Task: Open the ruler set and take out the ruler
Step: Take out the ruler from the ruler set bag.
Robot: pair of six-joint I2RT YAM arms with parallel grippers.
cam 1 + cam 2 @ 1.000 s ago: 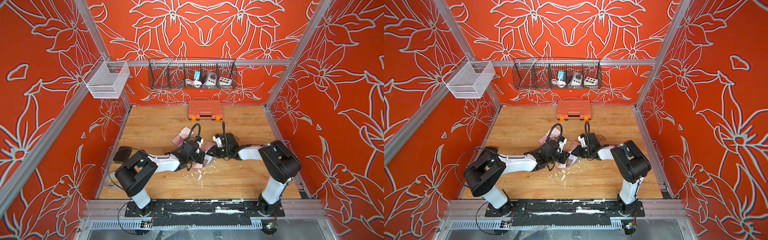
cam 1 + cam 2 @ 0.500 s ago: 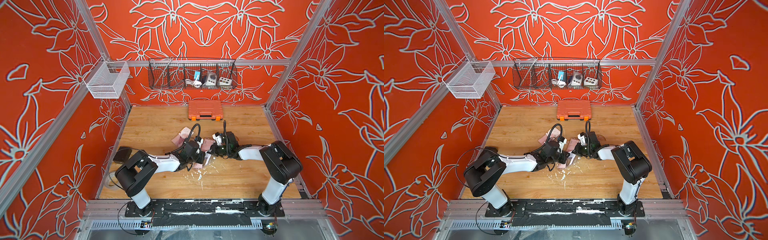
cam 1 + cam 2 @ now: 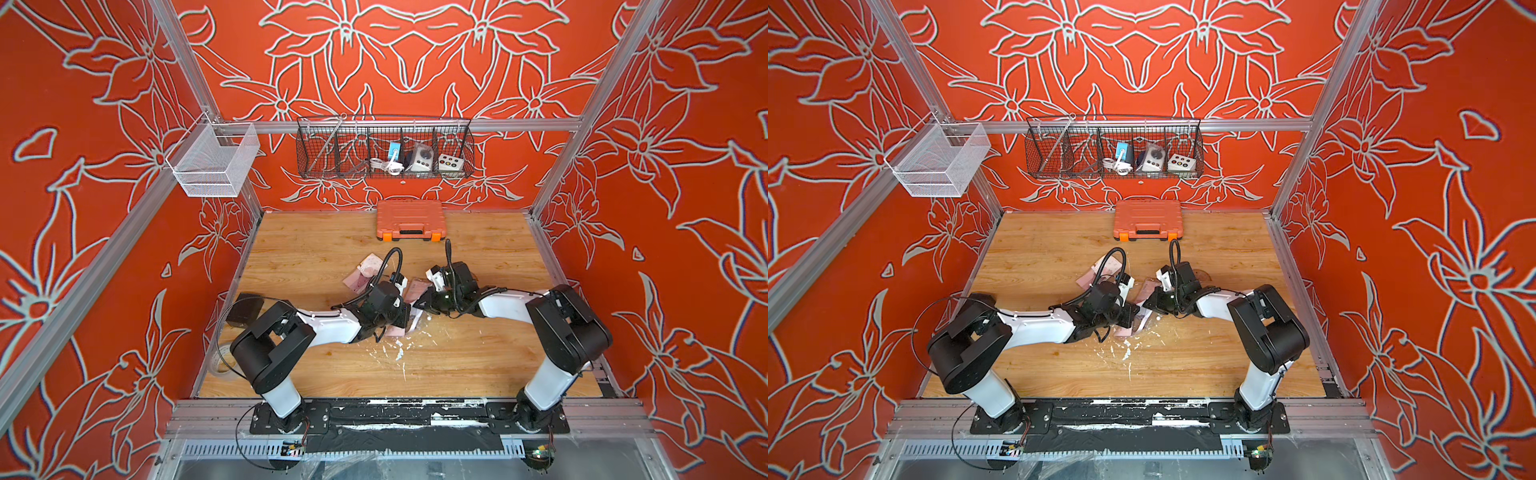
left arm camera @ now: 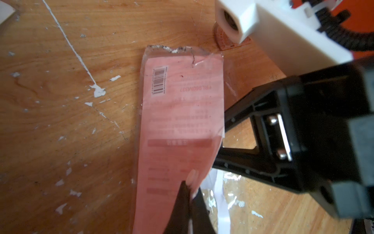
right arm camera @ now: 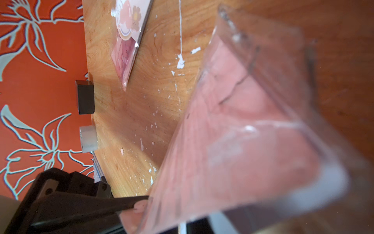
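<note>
My left gripper point(image 4: 189, 183) is pinched tight on one end of the ruler set point(image 4: 182, 113), a pink card in a clear sleeve; the fingertips point(image 4: 181, 202) meet on the card with no gap. The set is in the middle of the table point(image 3: 478, 353), between my two arms, with its barcode side facing my left wrist camera and its far end ragged. My right gripper point(image 3: 422, 305) comes in from the opposite side, at the sleeve's long edge. Its fingers run behind the card in the left wrist view, so I cannot tell whether they are closed on it or apart. From my right wrist the sleeve fills the view, blurred, its plastic standing away from the card. I cannot tell whether the ruler is inside. A second packet point(image 3: 363, 272) lies flat beyond my left wrist, apart from the set. An orange case point(image 3: 410, 220) sits by the back wall, and a tape roll point(image 5: 88, 138) and a black box point(image 5: 85, 97) are at the table's left edge.
</note>
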